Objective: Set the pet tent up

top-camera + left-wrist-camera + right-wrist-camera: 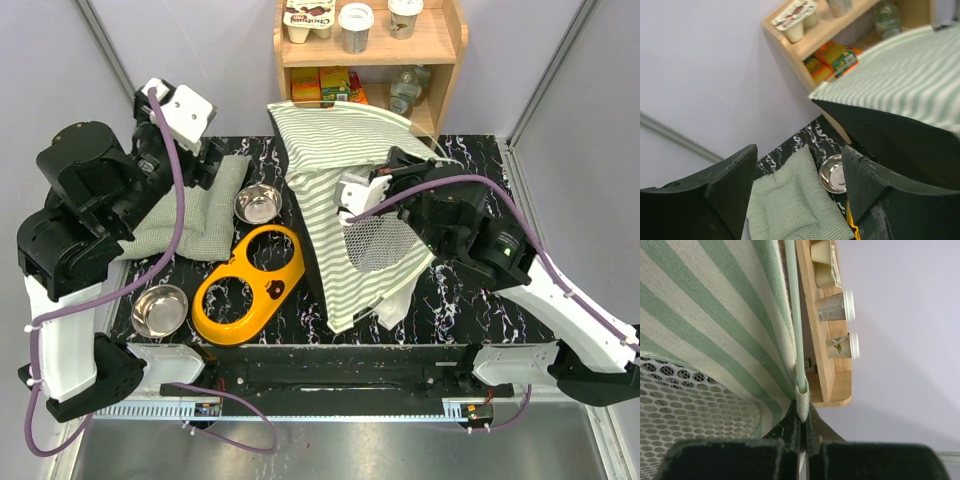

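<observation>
**We hold the pet tent (335, 160) by its right edge; our free arm waits on its left.**

Our right pincer (802, 437) is closed tight on the tent's fabric loop, and the pole (795, 315) runs straight away from it toward the shelf (455, 40). The tent lies half raised on the right half of the table (475, 310), its long axis running from the near edge to the shelf. Our left pincer (799, 157) gapes wide and empty above the cushion (195, 215). The tent's lifted corner is to its right, so we judge the left arm must reach rightward.
</observation>
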Available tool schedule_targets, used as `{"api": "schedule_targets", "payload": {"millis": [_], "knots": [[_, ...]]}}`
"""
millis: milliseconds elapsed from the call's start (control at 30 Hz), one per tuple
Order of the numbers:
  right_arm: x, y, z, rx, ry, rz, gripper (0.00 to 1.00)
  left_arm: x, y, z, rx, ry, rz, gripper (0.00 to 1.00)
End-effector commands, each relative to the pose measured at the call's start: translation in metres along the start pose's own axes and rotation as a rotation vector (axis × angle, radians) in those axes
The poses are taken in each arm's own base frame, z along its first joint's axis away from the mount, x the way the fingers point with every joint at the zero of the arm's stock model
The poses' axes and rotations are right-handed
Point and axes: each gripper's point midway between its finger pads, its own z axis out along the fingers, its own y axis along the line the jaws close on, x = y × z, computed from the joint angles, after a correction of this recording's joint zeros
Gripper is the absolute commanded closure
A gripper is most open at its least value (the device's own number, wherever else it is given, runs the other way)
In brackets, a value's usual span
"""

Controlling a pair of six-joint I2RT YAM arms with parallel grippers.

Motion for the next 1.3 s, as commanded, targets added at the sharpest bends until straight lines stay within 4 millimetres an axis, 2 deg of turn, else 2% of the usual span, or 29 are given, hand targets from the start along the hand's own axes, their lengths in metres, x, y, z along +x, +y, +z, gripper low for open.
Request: {"api": "schedule_targets", "payload": {"millis": [0,100,200,300,400,500,567,633,733,833,900,967,1033,1133,1167,1200,1267], "knots": [[0.020,0.006,0.001,-0.096,0.201,-0.525,1.00,0.008,-0.043,0.000,0.230,-0.013,0.042,0.31],[0.000,0.033,0.016,-0.163,0.114,-0.528,1.00,0.030,-0.094,-0.007,0.499,0.010,0.105,0.39],[-0.019,0.059,0.028,-0.240,0.020,-0.489,1.00,0.044,-0.121,-0.019,0.654,0.019,0.140,0.39],[-0.038,0.091,0.038,-0.329,-0.062,-0.473,1.00,0.063,-0.129,-0.021,0.681,0.065,0.145,0.36],[-0.057,0.131,0.044,-0.458,-0.140,-0.437,1.00,0.090,-0.140,-0.019,0.702,0.128,0.147,0.35],[-0.073,0.166,0.047,-0.571,-0.176,-0.394,1.00,0.095,-0.149,-0.022,0.740,0.130,0.105,0.33],[-0.083,0.181,0.047,-0.626,-0.205,-0.342,1.00,0.100,-0.153,-0.024,0.755,0.141,0.093,0.32],[-0.090,0.188,0.048,-0.647,-0.226,-0.289,1.00,0.113,-0.159,-0.026,0.774,0.172,0.089,0.31],[-0.107,0.184,0.045,-0.631,-0.302,-0.203,1.00,0.136,-0.171,-0.027,0.813,0.222,0.061,0.30],[-0.121,0.179,0.038,-0.619,-0.384,-0.153,1.00,0.147,-0.173,-0.020,0.782,0.249,0.013,0.32],[-0.127,0.178,0.035,-0.612,-0.424,-0.133,1.00,0.148,-0.165,-0.010,0.723,0.254,0.002,0.43],[-0.132,0.177,0.032,-0.613,-0.452,-0.109,1.00,0.152,-0.157,-0.003,0.671,0.272,0.019,0.48],[-0.135,0.178,0.029,-0.620,-0.470,-0.091,1.00,0.158,-0.153,0.002,0.637,0.292,0.029,0.57],[-0.141,0.177,0.027,-0.607,-0.501,-0.056,0.98,0.161,-0.152,0.004,0.628,0.296,0.029,0.88],[-0.143,0.174,0.028,-0.594,-0.508,-0.033,0.95,0.161,-0.152,0.004,0.628,0.296,0.030,0.94],[-0.145,0.171,0.028,-0.578,-0.513,-0.014,0.90,0.163,-0.152,0.003,0.628,0.299,0.030,0.98],[-0.150,0.161,0.028,-0.546,-0.523,0.035,0.87,0.167,-0.152,0.001,0.633,0.307,0.037,1.00]]}}
